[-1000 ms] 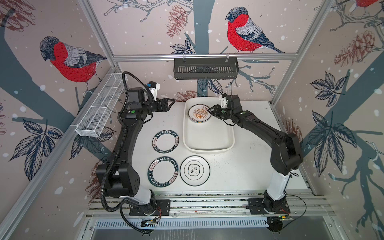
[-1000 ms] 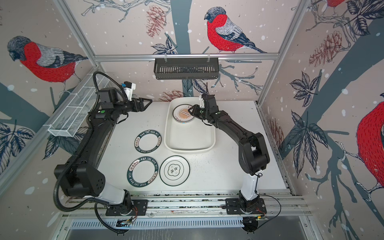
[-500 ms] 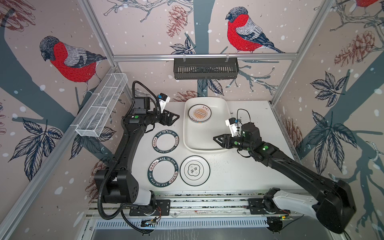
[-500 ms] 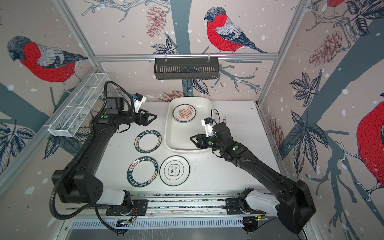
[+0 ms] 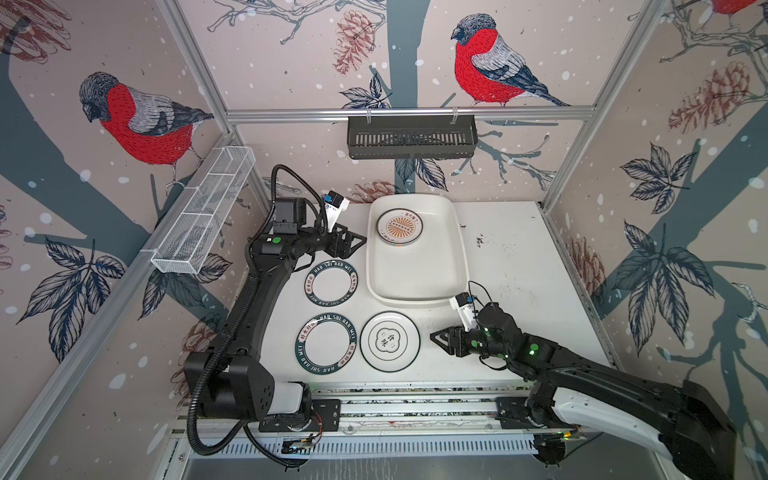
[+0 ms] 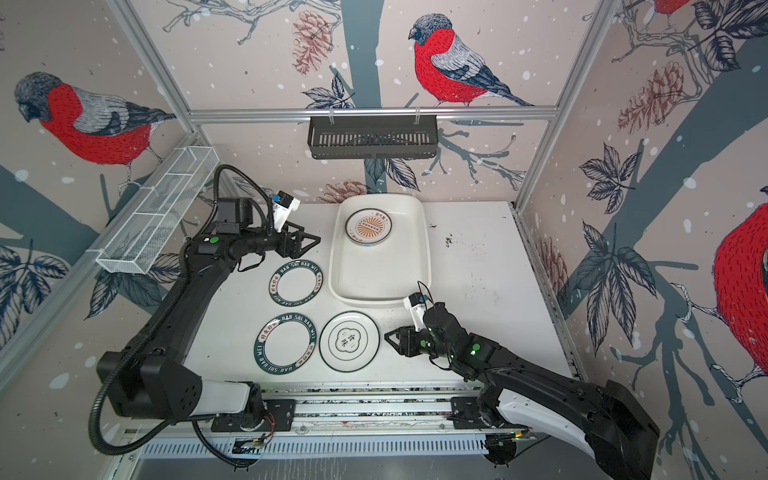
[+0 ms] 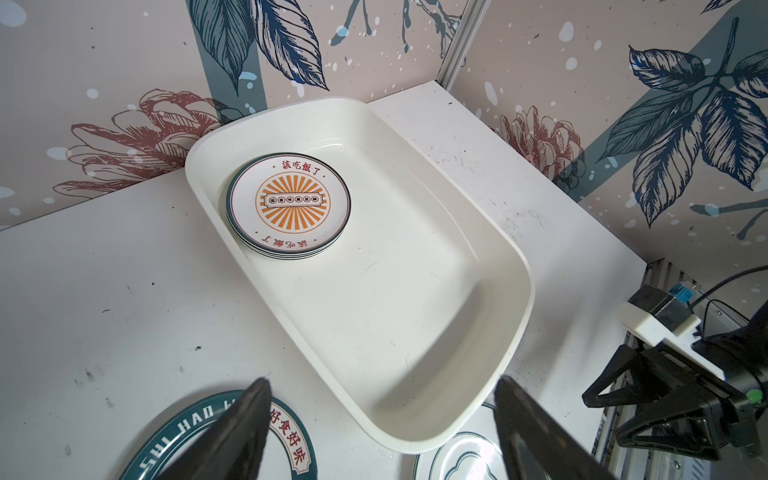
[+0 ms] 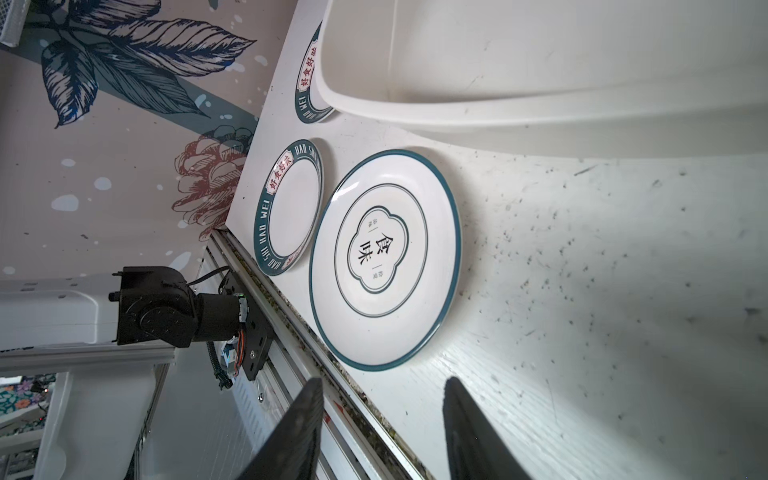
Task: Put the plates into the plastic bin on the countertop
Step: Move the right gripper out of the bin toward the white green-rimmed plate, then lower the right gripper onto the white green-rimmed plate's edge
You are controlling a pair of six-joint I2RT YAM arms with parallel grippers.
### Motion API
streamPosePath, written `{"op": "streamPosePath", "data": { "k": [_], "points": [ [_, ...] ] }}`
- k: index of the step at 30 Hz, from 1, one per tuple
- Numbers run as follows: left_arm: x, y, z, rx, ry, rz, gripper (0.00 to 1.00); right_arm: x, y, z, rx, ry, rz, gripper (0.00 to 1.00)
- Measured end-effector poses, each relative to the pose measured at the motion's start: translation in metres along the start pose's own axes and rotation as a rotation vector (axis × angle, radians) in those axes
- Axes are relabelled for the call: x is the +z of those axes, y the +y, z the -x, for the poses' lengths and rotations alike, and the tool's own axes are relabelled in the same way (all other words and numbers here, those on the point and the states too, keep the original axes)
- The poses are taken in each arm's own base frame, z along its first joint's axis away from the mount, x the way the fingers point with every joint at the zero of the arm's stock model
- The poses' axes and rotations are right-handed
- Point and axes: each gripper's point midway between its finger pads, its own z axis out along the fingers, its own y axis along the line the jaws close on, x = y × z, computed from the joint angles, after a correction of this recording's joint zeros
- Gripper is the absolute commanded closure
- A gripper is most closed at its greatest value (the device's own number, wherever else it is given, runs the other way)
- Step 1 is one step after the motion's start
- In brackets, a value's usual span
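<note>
Right gripper withdrew beside emblem plate, jaws parted, empty; left gripper parted; stack in bin uncountable

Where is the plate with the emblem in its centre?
In both top views the emblem plate lies on the countertop just in front of the bin, between a lettered plate and the right end effector.

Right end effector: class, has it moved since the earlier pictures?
Yes. The right end effector has pulled back from the plastic bin's far end, past its near edge, and now sits beside the emblem plate.
</note>
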Motion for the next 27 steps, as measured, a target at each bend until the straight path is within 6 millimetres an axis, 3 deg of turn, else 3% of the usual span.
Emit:
{"op": "streamPosePath", "data": {
  "k": [9, 18, 27],
  "points": [
    [0.007, -0.002, 0.0, -0.084, -0.03, -0.033, 0.17, 0.0, -0.033, -0.036, 0.119, -0.042, -0.012, 0.53],
    [0.007, -0.002, 0.015, -0.096, -0.059, -0.049, 0.17, -0.001, -0.042, -0.042, 0.218, -0.104, 0.007, 0.52],
    [0.0, -0.009, 0.01, -0.091, -0.065, -0.046, 0.17, 0.011, -0.056, -0.051, 0.278, -0.068, -0.045, 0.53]
  ]
}}
